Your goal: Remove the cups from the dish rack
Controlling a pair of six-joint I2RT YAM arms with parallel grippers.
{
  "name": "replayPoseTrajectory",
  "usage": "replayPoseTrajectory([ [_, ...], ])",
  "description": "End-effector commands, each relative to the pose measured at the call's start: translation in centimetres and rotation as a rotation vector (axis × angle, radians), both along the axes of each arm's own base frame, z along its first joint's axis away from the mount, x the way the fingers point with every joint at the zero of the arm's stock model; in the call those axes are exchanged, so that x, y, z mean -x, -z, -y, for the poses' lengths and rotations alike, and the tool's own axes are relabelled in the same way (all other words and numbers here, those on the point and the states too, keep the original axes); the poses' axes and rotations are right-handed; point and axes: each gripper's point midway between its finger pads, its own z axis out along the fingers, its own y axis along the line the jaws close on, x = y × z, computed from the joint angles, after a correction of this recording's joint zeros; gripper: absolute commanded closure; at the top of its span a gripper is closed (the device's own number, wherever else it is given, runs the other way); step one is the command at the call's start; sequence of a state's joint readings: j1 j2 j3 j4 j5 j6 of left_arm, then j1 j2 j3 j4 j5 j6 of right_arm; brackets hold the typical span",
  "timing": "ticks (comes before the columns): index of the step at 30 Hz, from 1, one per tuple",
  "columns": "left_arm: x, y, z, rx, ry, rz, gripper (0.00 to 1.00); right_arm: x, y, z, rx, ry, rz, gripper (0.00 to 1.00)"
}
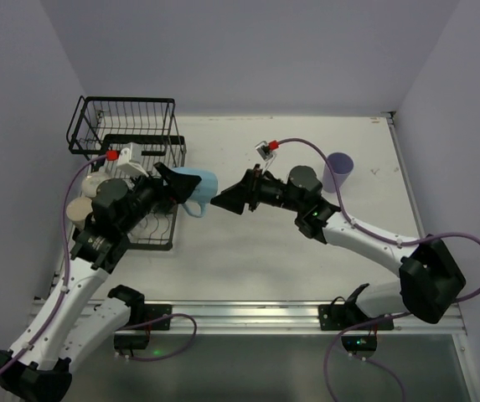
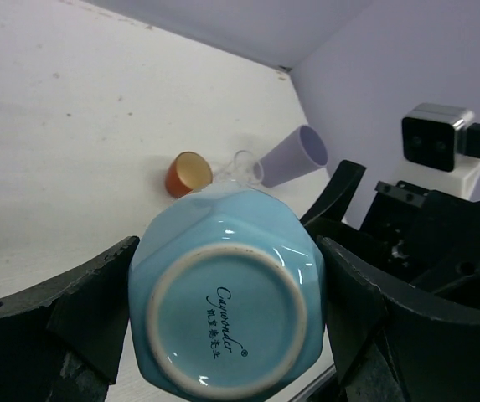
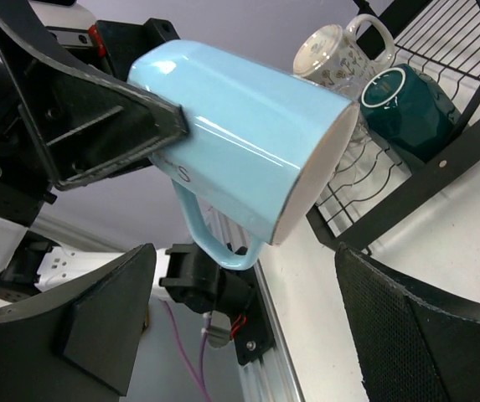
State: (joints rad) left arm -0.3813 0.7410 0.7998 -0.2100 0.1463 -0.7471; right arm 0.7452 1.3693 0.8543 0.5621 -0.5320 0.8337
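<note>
Beside dish rack (image 1: pixel 126 126), left pincer (image 1: pixel 180 188) clamping blue mug (image 2: pixel 227 310), right pincer (image 1: pixel 225 198) wide.

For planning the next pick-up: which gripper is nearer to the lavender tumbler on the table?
Right. The right gripper stands open mid-table, pointing away from the lavender tumbler. The left gripper is farther off, beside the dish rack, holding the light blue mug.

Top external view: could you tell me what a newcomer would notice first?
The light blue mug, held mid-air on its side by the left gripper beside the dish rack. The right gripper faces it, jaws open, and a lavender tumbler sits on the table far right.
</note>
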Motion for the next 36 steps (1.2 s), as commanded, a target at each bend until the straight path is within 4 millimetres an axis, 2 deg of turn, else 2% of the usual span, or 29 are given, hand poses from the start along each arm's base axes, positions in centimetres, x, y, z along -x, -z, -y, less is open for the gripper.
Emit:
replayPoseTrajectory([
  [1,1.3,-6.6,1.8,0.183,0.114,0.197,0.94,-0.1,-3.1,0.8,-0.094,0.048,0.112,0.12],
  [2,1.4,-6.5,2.0,0.191,0.123,0.196,0.94,0.0,-2.8,0.8,-0.098,0.046,0.110,0.13],
  [13,2.1,-5.4,3.9,0.308,0.235,0.188,0.94,1.4,-5.3,1.4,-0.174,0.003,0.217,0.39],
  [18,2.6,-5.2,5.1,0.378,0.290,0.182,0.93,2.0,-6.0,1.2,-0.209,-0.032,0.239,0.43],
  [24,3.1,-5.6,6.1,0.440,0.330,0.189,0.83,2.7,-6.7,1.3,-0.263,-0.068,0.238,0.51],
  [27,3.3,-5.4,6.9,0.443,0.345,0.176,0.75,2.9,-7.1,1.5,-0.280,-0.067,0.246,0.55],
  [28,3.5,-5.3,7.1,0.442,0.354,0.172,0.63,3.0,-7.0,1.6,-0.281,-0.066,0.244,0.59],
  [29,3.5,-5.2,7.3,0.437,0.361,0.171,0.56,3.1,-7.2,1.8,-0.288,-0.060,0.249,0.64],
  [30,3.4,-5.0,7.5,0.425,0.364,0.164,0.51,3.1,-7.5,2.0,-0.296,-0.050,0.255,0.74],
  [31,3.5,-5.0,7.6,0.419,0.372,0.163,0.40,3.2,-7.3,2.1,-0.296,-0.050,0.253,0.80],
  [32,3.5,-5.1,7.6,0.410,0.377,0.170,0.34,3.5,-7.7,2.3,-0.302,-0.048,0.264,0.87],
  [33,3.4,-4.7,7.6,0.390,0.371,0.159,0.28,3.5,-7.7,2.5,-0.300,-0.042,0.267,0.99],
  [34,3.3,-4.6,7.5,0.365,0.360,0.158,0.17,3.6,-7.4,2.7,-0.295,-0.038,0.268,1.00],
  [35,3.0,-5.5,7.3,0.341,0.342,0.172,0.12,3.6,-7.4,2.9,-0.291,-0.029,0.271,1.00],
  [36,2.7,-4.2,7.1,0.256,0.326,0.147,0.08,3.6,-7.1,3.2,-0.259,-0.016,0.275,1.00],
])
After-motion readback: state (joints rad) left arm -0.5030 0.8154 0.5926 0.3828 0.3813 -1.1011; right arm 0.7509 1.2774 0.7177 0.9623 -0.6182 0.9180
